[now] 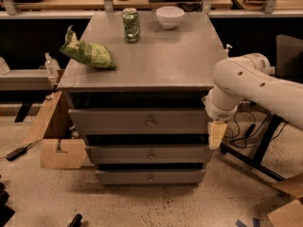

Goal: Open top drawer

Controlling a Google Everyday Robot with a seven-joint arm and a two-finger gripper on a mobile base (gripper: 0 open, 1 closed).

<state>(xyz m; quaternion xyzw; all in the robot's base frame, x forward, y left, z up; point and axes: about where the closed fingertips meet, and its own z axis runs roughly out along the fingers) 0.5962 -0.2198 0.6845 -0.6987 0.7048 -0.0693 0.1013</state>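
Observation:
The top drawer (118,121) is the widest of three grey drawers under the grey cabinet top (156,60). Its flat front looks closed, with a small brass knob (150,123) at its centre. Two narrower drawers (150,153) sit below it. My gripper (217,135) hangs pointing down from the white arm (255,82), just off the right end of the top drawer's front and about level with its lower edge. It holds nothing that I can see and is well to the right of the knob.
On the cabinet top lie a green chip bag (87,53), a green can (131,25) and a white bowl (170,17). A cardboard box (59,148) stands on the floor to the left. A black table leg and cables (251,157) are to the right.

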